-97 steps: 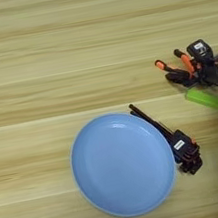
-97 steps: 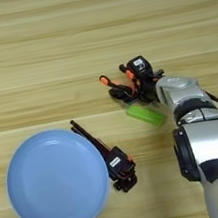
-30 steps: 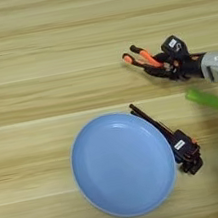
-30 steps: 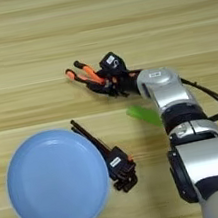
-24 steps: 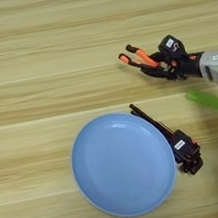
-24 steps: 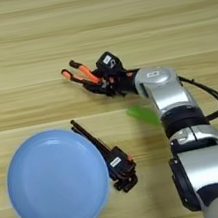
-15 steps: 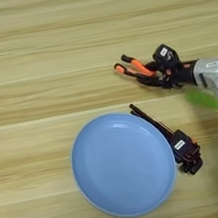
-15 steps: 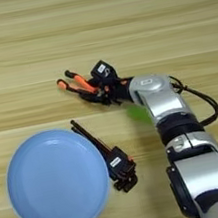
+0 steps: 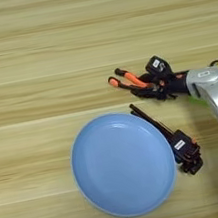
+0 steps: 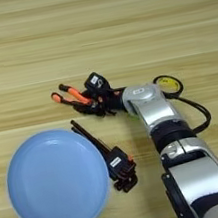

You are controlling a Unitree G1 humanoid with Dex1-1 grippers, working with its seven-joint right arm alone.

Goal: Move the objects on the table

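Orange and black fingers, part shut, sit at the end of the gripper (image 9: 153, 84) right of table (image 9: 30, 54) centre.

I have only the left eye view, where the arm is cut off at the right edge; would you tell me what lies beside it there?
Observer: A small round object with a black rim and yellow centre lies on the table, just right of the forearm.
Operator: Thank you. Does anything trail from the arm?
Observer: Yes, a black cable loops out on its right side, starting near that round object.
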